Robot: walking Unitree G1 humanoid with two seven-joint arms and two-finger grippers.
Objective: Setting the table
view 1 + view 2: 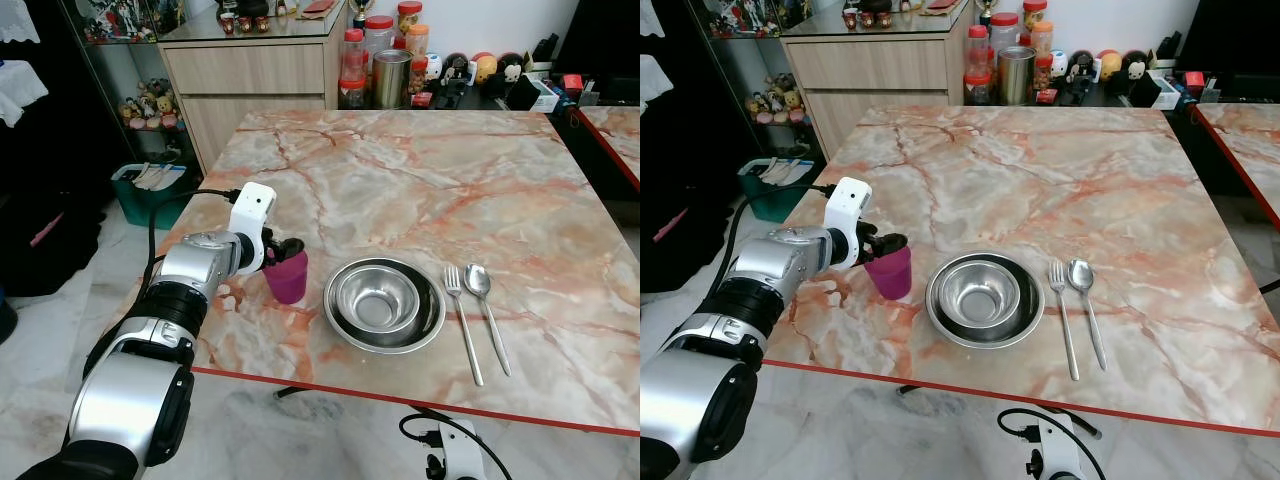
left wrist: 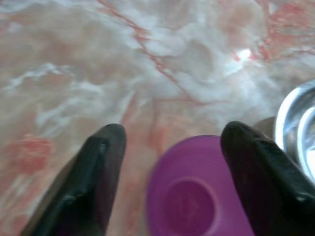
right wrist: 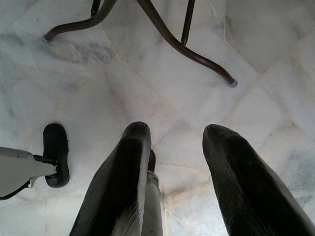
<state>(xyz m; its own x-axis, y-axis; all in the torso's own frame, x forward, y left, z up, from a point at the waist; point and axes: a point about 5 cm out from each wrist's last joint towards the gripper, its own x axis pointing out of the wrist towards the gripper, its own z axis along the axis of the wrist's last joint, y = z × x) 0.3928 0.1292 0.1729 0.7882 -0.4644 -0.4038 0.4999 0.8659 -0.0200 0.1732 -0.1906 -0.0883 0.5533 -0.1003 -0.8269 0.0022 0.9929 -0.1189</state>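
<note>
The left end effector [image 1: 283, 250] hovers open around the purple cup [image 1: 287, 276], left of the steel bowl [image 1: 384, 303]. It should withdraw straight, avoiding tipping it. The right end effector [image 3: 172, 162] hangs open.

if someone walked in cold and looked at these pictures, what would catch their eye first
Probably the left gripper reaching over the near left part of the marble table, its black fingers spread open around the rim of a purple cup. Right beside the cup sits a steel bowl nested in a steel plate, with a fork and spoon laid side by side to its right.
</note>
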